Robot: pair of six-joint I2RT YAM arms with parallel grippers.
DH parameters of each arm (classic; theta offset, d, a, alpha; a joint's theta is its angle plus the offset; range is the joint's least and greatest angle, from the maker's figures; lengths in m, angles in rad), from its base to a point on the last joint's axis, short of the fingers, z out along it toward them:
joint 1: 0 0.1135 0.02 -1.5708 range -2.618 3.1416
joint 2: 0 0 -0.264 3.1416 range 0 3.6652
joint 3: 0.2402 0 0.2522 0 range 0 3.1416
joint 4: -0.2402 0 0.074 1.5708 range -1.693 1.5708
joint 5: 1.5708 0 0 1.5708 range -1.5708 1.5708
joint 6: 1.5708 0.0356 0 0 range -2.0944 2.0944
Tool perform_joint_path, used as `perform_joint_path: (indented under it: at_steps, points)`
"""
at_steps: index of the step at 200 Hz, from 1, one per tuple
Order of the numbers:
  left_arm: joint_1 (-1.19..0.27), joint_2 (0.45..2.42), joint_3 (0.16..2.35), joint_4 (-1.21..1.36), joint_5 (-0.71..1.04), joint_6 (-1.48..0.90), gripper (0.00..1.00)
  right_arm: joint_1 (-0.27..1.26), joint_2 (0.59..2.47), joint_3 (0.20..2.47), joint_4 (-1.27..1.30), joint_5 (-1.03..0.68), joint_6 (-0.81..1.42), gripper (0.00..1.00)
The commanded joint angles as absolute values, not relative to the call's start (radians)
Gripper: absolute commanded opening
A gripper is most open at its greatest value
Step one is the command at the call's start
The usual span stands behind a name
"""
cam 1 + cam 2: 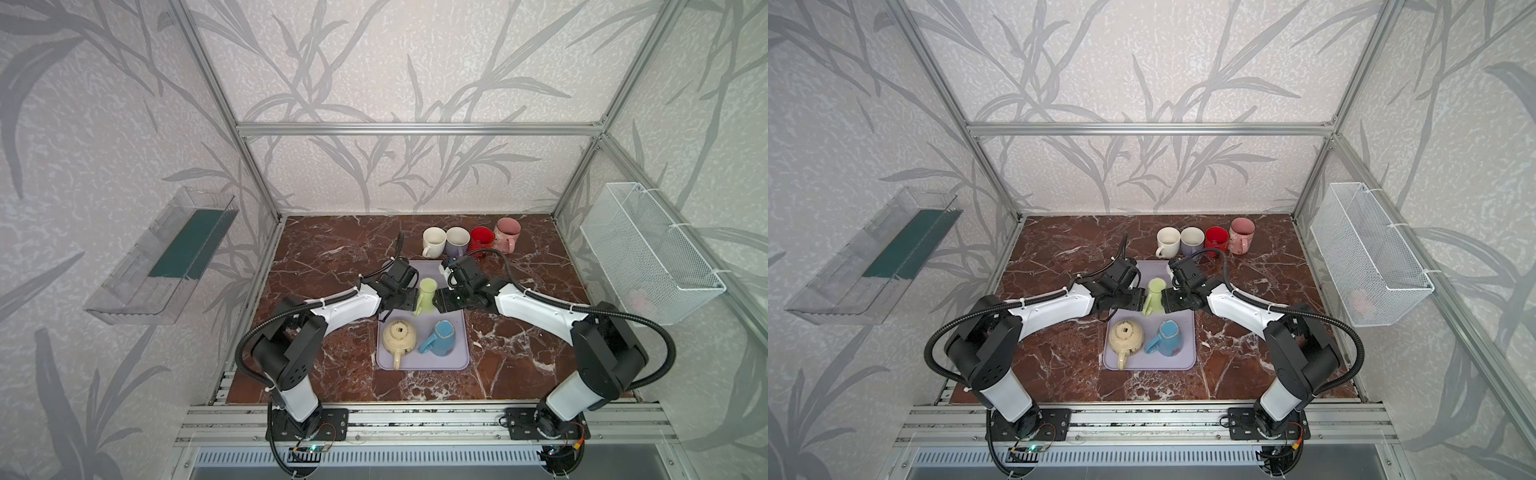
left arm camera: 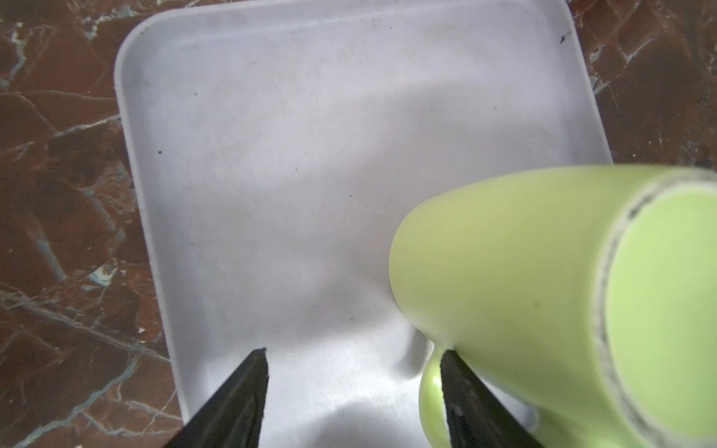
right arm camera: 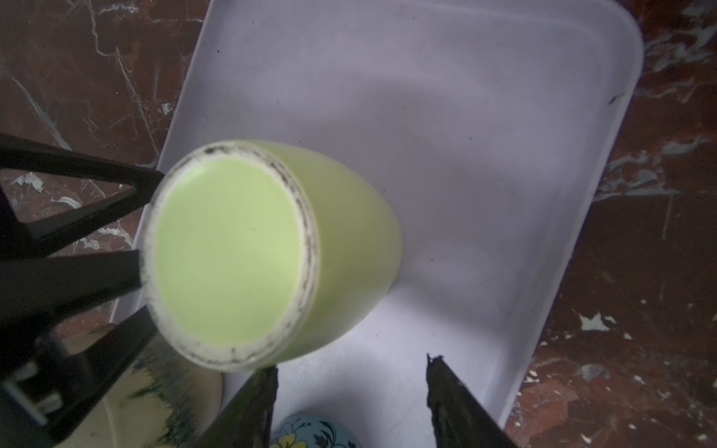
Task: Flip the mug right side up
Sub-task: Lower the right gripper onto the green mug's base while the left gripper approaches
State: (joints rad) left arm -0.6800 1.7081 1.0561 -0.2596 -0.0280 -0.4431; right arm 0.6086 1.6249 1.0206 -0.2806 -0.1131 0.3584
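Lilac tray (image 1: 428,362) on the brown marble worktop (image 1: 332,257) carries the green mug (image 1: 427,293). It stands upside down on the tray's far half, flat base facing up, handle turned toward the near side.

My left end effector (image 2: 354,353) sits at the mug's left side with its jaws parted. In the left wrist view mostly bare tray shows between the fingers. 1 finger (image 2: 473,399) lies right beside the handle, and I cannot tell whether it passes through the loop.

My right end effector (image 3: 353,362) sits at the mug's right side, jaws likewise spread with nothing between them. The mug stands just outside 1 finger (image 3: 248,407). Neither end effector grasps the mug.

On the tray's near half a cream mug (image 1: 399,336) rests base up, with a blue mug (image 1: 440,337) beside it, also overturned. Behind the tray 4 mugs stand upright in a row: a white mug (image 1: 434,241), a lavender mug (image 1: 457,242), a red mug (image 1: 482,240) and a pink mug (image 1: 507,232).
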Motion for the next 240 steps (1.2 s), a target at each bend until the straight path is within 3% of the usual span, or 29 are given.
perform_joint_path:
  at_steps: [1, 97, 240]
  points:
    - [-0.708, 1.704, 1.079, -0.235, -0.026, -0.468, 0.69, 0.598, 1.641, 1.050, -0.281, -0.114, 0.364, 0.61]
    - [-0.762, 1.699, 1.096, -0.233, -0.035, -0.475, 0.69, 0.569, 1.630, 1.077, -0.332, -0.087, 0.336, 0.61]
    - [-0.762, 1.444, 1.030, -0.282, -0.057, -0.467, 0.74, 0.624, 1.407, 0.993, -0.472, 0.046, 0.353, 0.57]
